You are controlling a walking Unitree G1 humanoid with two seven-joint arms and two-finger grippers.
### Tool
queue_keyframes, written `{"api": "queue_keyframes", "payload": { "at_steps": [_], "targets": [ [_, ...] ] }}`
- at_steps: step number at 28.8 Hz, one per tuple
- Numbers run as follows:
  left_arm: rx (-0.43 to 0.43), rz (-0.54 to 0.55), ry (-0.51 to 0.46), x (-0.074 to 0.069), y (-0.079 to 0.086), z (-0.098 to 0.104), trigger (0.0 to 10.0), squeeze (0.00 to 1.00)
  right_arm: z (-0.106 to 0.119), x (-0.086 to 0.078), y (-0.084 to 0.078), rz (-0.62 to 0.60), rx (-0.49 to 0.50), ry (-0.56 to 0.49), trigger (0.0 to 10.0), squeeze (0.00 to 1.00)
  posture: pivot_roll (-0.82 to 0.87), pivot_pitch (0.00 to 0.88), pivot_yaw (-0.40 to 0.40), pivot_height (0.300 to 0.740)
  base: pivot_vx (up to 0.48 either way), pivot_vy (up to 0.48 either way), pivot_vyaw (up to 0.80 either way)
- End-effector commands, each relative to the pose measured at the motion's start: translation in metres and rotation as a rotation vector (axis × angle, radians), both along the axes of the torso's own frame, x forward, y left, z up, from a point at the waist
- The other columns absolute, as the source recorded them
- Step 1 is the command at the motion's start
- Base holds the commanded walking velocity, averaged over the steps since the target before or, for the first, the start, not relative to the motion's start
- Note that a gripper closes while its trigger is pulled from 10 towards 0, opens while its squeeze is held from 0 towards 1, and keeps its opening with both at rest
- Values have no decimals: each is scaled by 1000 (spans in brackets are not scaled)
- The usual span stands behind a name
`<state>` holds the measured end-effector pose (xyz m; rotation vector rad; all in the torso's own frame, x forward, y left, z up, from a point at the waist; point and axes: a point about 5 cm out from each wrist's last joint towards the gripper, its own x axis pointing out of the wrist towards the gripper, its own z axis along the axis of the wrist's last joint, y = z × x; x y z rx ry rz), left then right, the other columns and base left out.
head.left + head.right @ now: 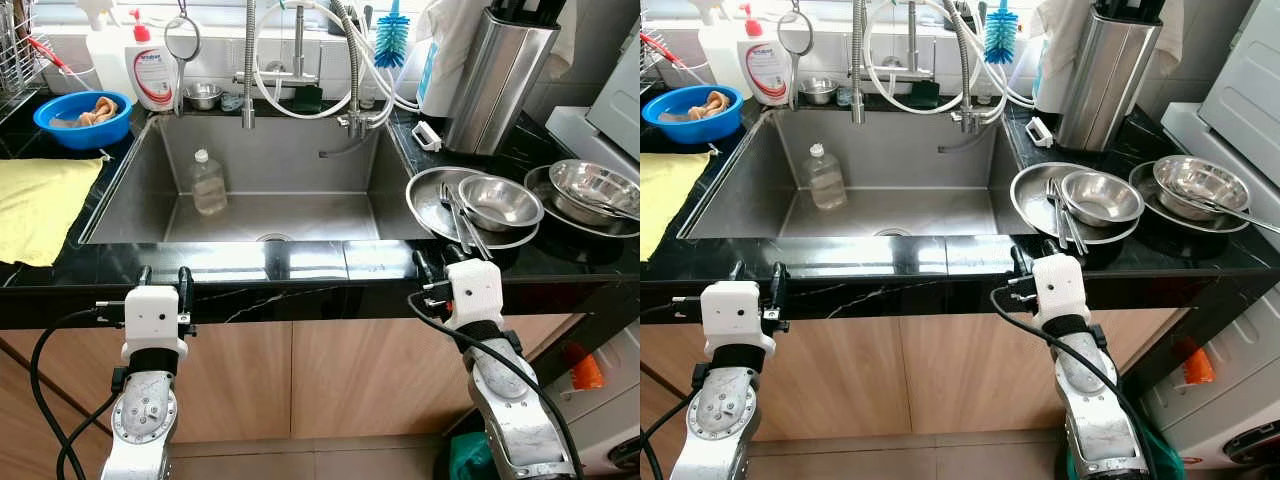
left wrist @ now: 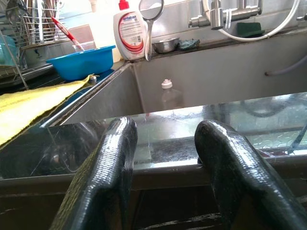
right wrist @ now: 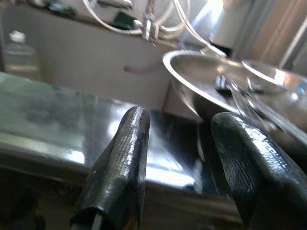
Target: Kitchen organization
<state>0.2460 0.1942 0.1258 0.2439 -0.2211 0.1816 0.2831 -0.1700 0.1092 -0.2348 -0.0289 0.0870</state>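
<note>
While one bottle (image 1: 208,182) stands, several bowls (image 1: 500,201) rest.

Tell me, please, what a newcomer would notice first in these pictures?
Probably the steel sink in the black counter, with a clear bottle standing in it. On the counter to its right lie steel bowls, to its left a blue bowl and a yellow cloth. The left gripper and right gripper are open at the counter's front edge.
</note>
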Motion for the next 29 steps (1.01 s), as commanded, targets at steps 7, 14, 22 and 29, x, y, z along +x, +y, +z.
{"api": "queue_keyframes", "payload": {
  "at_steps": [7, 14, 22, 29],
  "targets": [
    [5, -6, 2, -1, -2, -1, 10000, 0, -4, -1, -12, -69, 5, 25, 10000, 0, -51, 0, -71, 740, 0, 0, 0],
    [9, -8, 2, -3, -3, -2, 10000, 0, 4, 2, -18, -149, 12, -29, 10000, 0, -38, 0, -71, 740, 0, 0, 0],
    [11, -12, -2, -1, -3, -1, 10000, 0, 8, 6, -21, -170, 40, -48, 10000, 0, -38, 0, -70, 740, 0, 0, 0],
    [11, -6, 3, -3, -2, -2, 10000, 0, 7, 7, -18, -153, 44, -37, 10000, 0, -37, 0, -73, 740, 0, 0, 0]
  ]
}}
